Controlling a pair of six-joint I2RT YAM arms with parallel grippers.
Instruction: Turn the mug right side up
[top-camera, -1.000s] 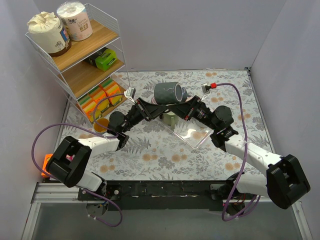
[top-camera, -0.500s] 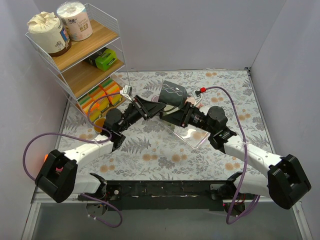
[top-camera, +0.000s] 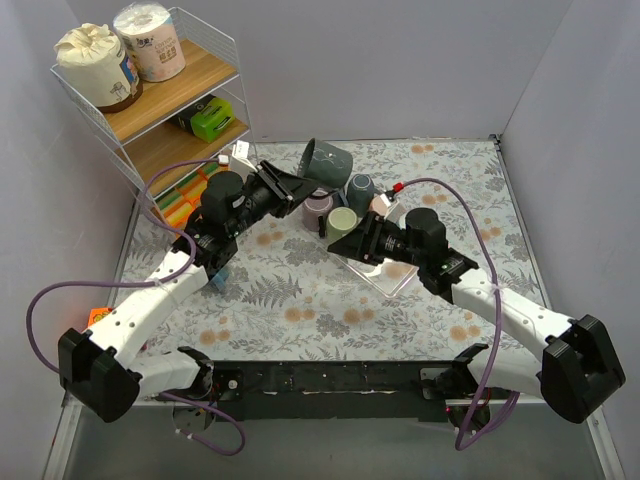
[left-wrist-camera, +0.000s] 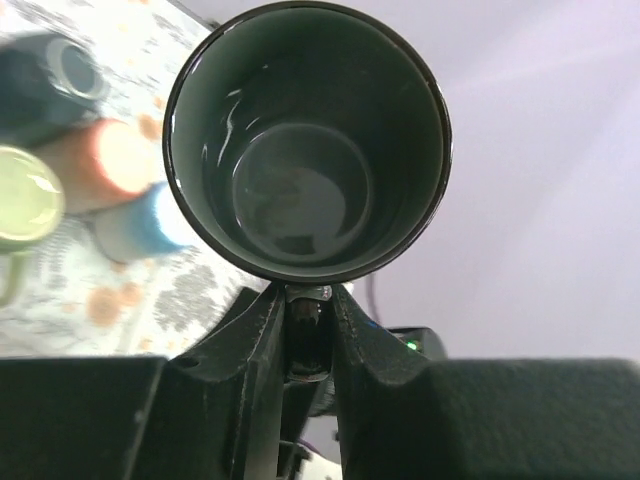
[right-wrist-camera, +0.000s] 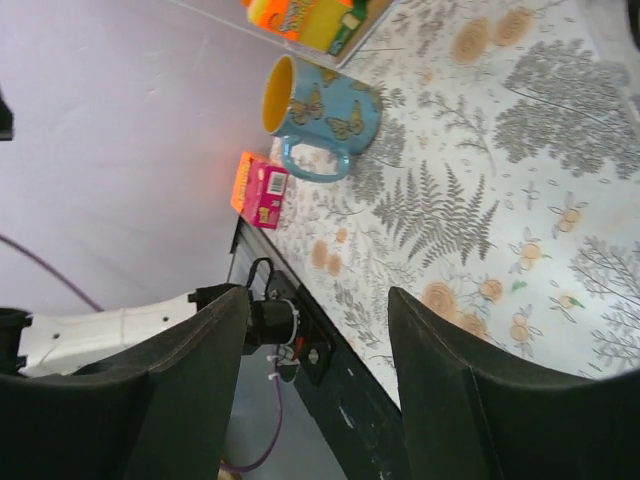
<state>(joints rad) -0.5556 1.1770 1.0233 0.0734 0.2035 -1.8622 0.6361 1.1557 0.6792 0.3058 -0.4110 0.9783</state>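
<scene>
The dark grey mug (top-camera: 328, 163) hangs tilted above the back of the table, away from the other cups. My left gripper (top-camera: 303, 184) is shut on it from the lower left. In the left wrist view the mug (left-wrist-camera: 305, 150) shows its empty inside straight on, and my left gripper (left-wrist-camera: 308, 300) pinches its handle. Over the table's middle, my right gripper (top-camera: 340, 233) stands open and apart from the mug. Its wrist view shows the right gripper (right-wrist-camera: 320, 400) with only floral cloth and the table's edge between the jaws.
A pink cup (top-camera: 318, 207), a green cup (top-camera: 342, 220) and a dark blue cup (top-camera: 360, 188) stand below the held mug. A clear tray (top-camera: 385, 272) lies under the right arm. A blue butterfly mug (right-wrist-camera: 320, 110) stands upright. A wire shelf rack (top-camera: 150, 110) fills the back left.
My right gripper let go of the mug, opened and drew back. My left arm carried the mug up and towards the back left, turning it.
</scene>
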